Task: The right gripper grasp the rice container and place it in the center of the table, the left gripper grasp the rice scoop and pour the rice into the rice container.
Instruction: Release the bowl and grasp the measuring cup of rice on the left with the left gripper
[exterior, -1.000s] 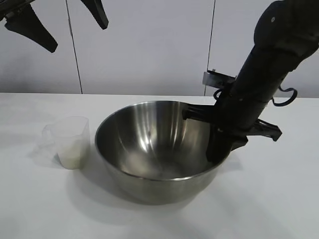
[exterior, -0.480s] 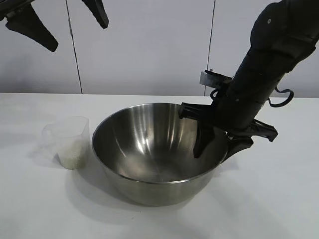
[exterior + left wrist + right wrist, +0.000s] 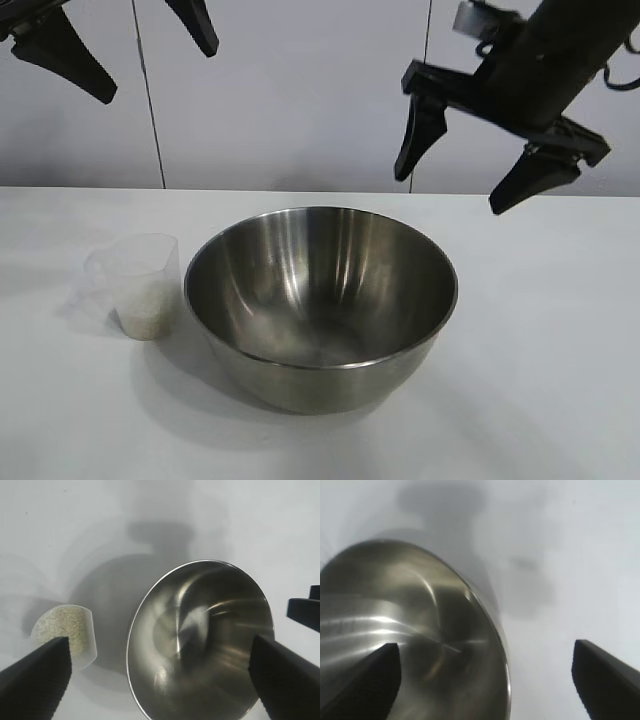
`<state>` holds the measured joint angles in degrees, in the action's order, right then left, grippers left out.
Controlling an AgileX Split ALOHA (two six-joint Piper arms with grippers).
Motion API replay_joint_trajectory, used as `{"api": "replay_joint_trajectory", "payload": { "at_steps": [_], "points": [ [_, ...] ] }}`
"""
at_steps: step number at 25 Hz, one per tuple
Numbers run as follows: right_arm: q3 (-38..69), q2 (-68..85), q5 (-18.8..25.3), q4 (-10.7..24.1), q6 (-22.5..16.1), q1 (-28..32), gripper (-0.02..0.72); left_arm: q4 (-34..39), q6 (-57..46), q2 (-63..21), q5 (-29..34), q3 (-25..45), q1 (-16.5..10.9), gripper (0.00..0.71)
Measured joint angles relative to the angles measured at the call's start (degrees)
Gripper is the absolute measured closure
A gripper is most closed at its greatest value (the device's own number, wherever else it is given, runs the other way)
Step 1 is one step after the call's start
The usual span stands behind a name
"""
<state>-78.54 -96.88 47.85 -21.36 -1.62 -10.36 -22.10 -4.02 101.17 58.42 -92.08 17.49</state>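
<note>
The steel rice container (image 3: 320, 300) stands upright and empty in the middle of the white table (image 3: 560, 360). It also shows in the left wrist view (image 3: 200, 640) and the right wrist view (image 3: 410, 630). The clear plastic rice scoop (image 3: 135, 285) stands just left of it, with rice (image 3: 62, 627) inside. My right gripper (image 3: 455, 185) is open and empty, raised above the bowl's far right rim. My left gripper (image 3: 155, 75) is open and empty, high at the upper left, above the scoop.
A grey panelled wall (image 3: 300, 90) runs behind the table. Bare tabletop lies to the right of the bowl and in front of it.
My right gripper has let go of the bowl's right rim and risen well above it, fingers spread. The bowl has settled flat. The left gripper and scoop have not moved.
</note>
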Motion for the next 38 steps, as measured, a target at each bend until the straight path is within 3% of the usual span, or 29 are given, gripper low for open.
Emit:
{"api": "replay_joint_trajectory", "payload": {
  "at_steps": [8,12,15,17,22,26,29,31,34,38],
  "points": [
    [-0.26,0.04,1.73,0.63,-0.05,0.09,0.061,0.00,3.37,0.00,-1.01,0.00,0.00,0.016],
    [-0.26,0.04,1.99,0.82,-0.05,0.09,0.061,2.94,5.44,-1.49,-10.61,2.34,0.46,0.059],
    [-0.26,0.04,2.38,1.48,-0.05,0.09,0.061,8.48,6.51,-6.41,-21.62,7.81,1.78,0.076],
    [-0.26,0.04,2.50,1.84,-0.05,0.09,0.061,12.19,8.38,-10.98,-29.52,13.83,4.11,0.079],
    [-0.26,0.04,2.74,2.68,-0.05,0.09,0.061,22.10,12.33,-24.92,-59.27,39.16,11.65,0.084],
    [-0.26,0.04,2.98,2.94,-0.05,0.09,0.061,23.77,12.74,-28.50,-85.43,60.91,11.66,0.085],
    [-0.26,0.04,3.04,3.00,-0.05,0.09,0.061,23.60,13.30,-26.47,-105.21,72.44,10.17,0.093],
    [-0.26,0.04,3.09,3.00,-0.05,0.09,0.061,21.31,13.45,-23.98,-114.06,77.78,9.21,0.112],
    [-0.26,0.04,3.20,3.00,-0.05,0.09,0.061,16.45,14.13,-18.45,-121.87,84.27,8.85,0.131],
    [-0.26,0.04,3.20,3.00,-0.05,0.09,0.061,14.79,18.21,-9.39,-123.23,85.89,8.58,0.137]
  ]
}}
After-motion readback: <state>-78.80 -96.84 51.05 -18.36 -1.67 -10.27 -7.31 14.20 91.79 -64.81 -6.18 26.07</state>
